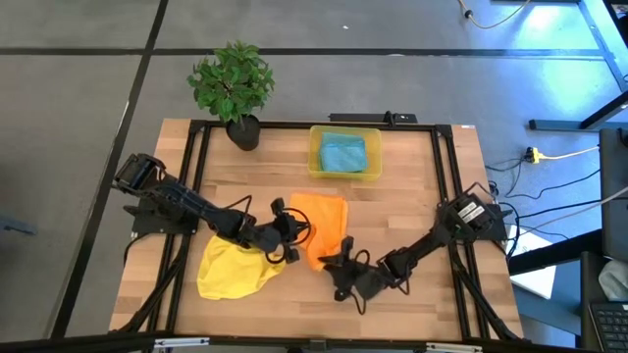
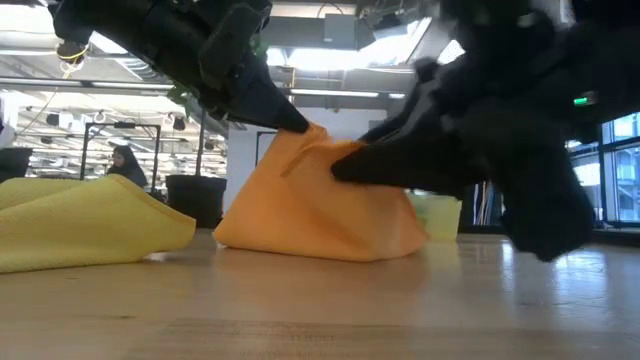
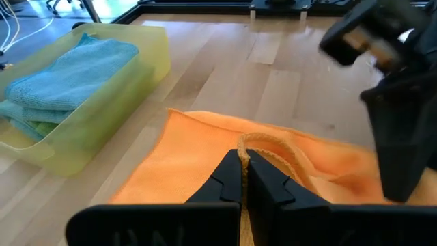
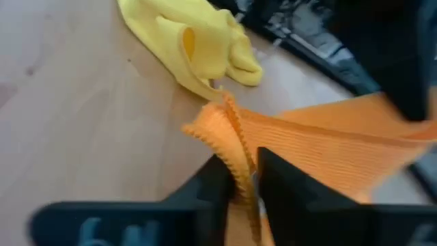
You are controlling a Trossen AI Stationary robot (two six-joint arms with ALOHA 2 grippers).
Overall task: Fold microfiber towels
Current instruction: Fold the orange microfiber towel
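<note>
Orange towel, long axis front-to-back, w/ left gripper clamped & right gripper closing on its near edge.

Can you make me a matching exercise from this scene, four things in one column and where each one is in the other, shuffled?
Things:
1. orange towel
2. yellow towel
3. teal-blue towel
4. potted plant

Places:
A. inside the yellow bin
B. far left corner of the table
C. pinched by the left gripper, mid-table
D. lying loose near the front edge, under the left arm

Pairs: 1-C, 2-D, 3-A, 4-B
</note>
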